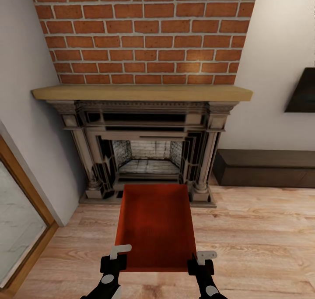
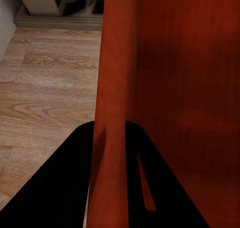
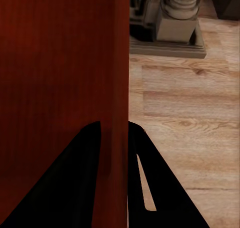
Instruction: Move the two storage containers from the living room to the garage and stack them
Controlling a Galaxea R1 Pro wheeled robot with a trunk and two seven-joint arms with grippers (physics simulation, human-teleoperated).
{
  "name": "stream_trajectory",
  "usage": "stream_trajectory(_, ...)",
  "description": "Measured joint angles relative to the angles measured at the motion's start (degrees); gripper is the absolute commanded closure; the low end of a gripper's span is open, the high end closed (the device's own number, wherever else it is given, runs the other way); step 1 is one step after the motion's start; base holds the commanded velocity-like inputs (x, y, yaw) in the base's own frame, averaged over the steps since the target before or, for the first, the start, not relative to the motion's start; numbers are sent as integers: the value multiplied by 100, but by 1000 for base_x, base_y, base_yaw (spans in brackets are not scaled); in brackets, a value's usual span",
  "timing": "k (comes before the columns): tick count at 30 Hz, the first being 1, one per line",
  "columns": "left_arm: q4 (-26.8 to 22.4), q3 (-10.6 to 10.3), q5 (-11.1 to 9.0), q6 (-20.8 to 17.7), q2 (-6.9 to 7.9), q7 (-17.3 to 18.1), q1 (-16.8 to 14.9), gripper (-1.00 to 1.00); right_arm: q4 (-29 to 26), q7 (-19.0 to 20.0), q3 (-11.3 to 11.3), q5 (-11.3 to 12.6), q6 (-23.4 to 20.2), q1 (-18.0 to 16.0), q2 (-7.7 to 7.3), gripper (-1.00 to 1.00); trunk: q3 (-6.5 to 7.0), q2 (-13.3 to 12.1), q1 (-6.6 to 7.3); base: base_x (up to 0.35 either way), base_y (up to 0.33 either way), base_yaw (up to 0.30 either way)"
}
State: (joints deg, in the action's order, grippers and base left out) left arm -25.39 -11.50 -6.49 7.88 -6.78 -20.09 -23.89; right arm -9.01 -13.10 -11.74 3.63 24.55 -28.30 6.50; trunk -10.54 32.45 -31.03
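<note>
A red-orange open-topped storage container (image 1: pixel 156 226) hangs above the light wood floor of the living room, in front of the fireplace. My left gripper (image 1: pixel 117 258) is shut on its near left wall, and my right gripper (image 1: pixel 199 262) is shut on its near right wall. In the left wrist view the container's thin wall (image 2: pixel 112 112) runs between the two dark fingers (image 2: pixel 70 178). In the right wrist view the container's wall (image 3: pixel 114 97) sits likewise between the fingers (image 3: pixel 145 183).
A dark ornate fireplace (image 1: pixel 146 152) with a wooden mantel (image 1: pixel 142 92) under red brick stands just beyond the container. A wood-framed glass door (image 1: pixel 19 216) is at the left. A low dark cabinet (image 1: pixel 264 167) lines the right wall under a dark screen (image 1: pixel 302 91).
</note>
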Motion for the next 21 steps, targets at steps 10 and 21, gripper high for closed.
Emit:
stream_trajectory(10, 0, 3, 1, -6, 0, 0, 0, 100, -4, 0, -1, -1, -9, 0, 0, 100, 93, 0, 0, 0, 0, 0)
stream_trajectory(21, 0, 4, 2, -8, 0, 0, 0, 100, -4, 1, 0, -1, -10, 0, 0, 100, 195, 0, 0, 0, 0, 0)
